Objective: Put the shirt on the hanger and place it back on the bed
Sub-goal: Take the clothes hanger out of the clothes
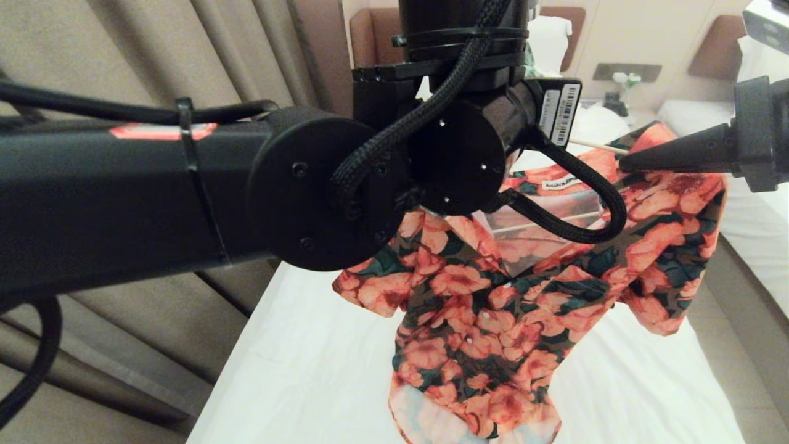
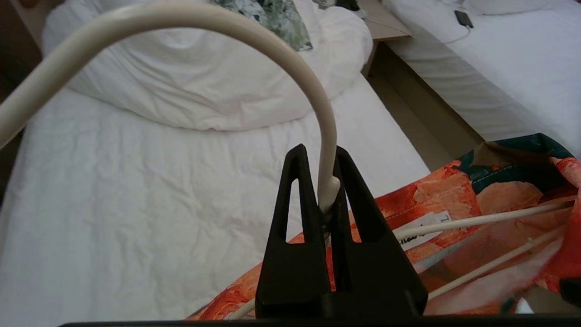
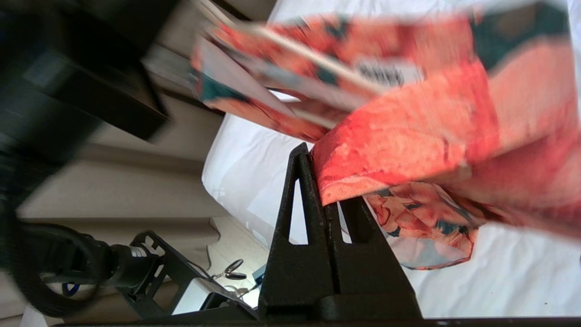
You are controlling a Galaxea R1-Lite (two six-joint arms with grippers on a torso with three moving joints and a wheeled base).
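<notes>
No text legible. White neck label (image 1: pixel 562 182) inside the shirt (image 1: pixel 493 308) collar, just beside the right end effector (image 1: pixel 622 165): print unreadable. Barcode sticker (image 1: pixel 566 114) on the left wrist housing: unreadable.

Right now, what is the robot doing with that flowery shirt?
It is hanging the shirt on a hanger. The left claw is shut on the hanger's hook, holding it up over the bed. The right claw is pinching the shirt's edge near the collar. The shirt dangles in the air, not yet laid down.
</notes>
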